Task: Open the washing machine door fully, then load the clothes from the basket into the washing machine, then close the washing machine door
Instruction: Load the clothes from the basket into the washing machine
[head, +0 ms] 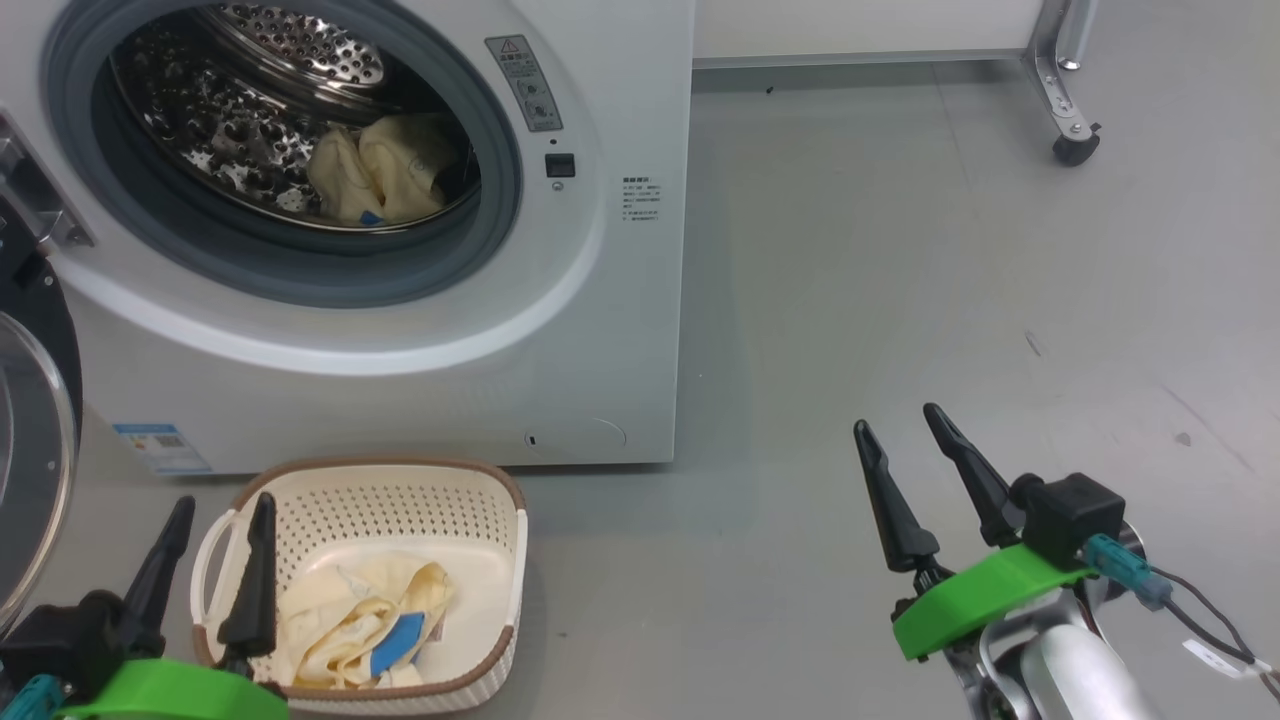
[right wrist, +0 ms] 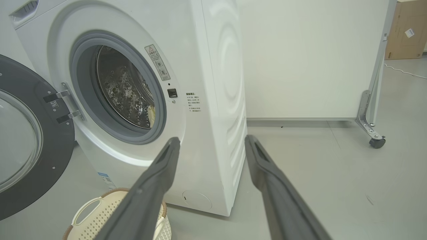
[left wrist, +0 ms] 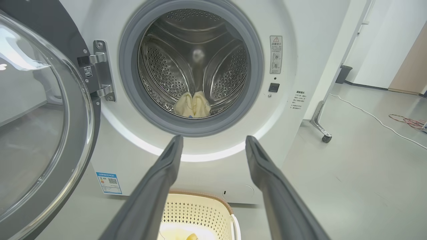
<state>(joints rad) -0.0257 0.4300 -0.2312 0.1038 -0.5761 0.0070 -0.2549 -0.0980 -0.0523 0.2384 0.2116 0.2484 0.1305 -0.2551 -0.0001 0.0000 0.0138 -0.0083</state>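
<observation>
Currently I see the door (left wrist: 36, 126) swung wide left, the basket (head: 400, 468) lying handle-to-handle along the front of the washing machine (head: 560, 330), and my left gripper (head: 225, 500) and right gripper (head: 896, 417) both spread wide, empty.

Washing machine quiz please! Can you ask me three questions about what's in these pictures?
1. True or false: the door stands open.
2. Where are the clothes? A) in the basket only B) in the drum only C) in both
3. Fill in: the left gripper and right gripper both have ___ jaws.
Key: 1 true. 2 C, some lie in the basket and some in the drum. 3 open.
</observation>
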